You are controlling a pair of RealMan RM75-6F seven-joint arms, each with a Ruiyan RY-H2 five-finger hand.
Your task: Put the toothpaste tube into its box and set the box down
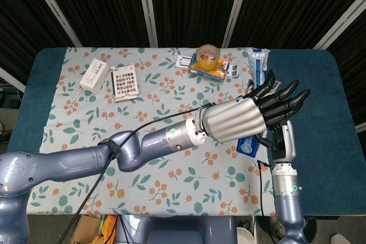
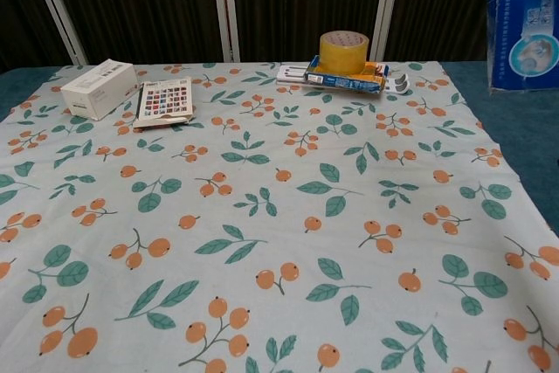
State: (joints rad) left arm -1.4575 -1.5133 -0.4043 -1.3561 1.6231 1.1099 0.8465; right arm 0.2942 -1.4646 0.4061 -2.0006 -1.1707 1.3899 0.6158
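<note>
The blue toothpaste box (image 1: 258, 63) stands lengthwise at the cloth's right edge; its top end shows above my left hand and its lower end (image 1: 249, 146) below it. In the chest view the box (image 2: 524, 22) hangs upright at the top right, off the table. My right hand (image 1: 283, 140) grips the box's lower part from the right. My left hand (image 1: 273, 104) lies across the box's middle with its dark fingers spread and nothing in them. No toothpaste tube shows in either view.
A yellow tape roll (image 1: 207, 54) sits on a flat blue-and-white pack (image 1: 213, 70) at the back of the flowered cloth (image 1: 160, 158). A white box (image 1: 94, 75) and a colour-swatch card (image 1: 124, 81) lie at the back left.
</note>
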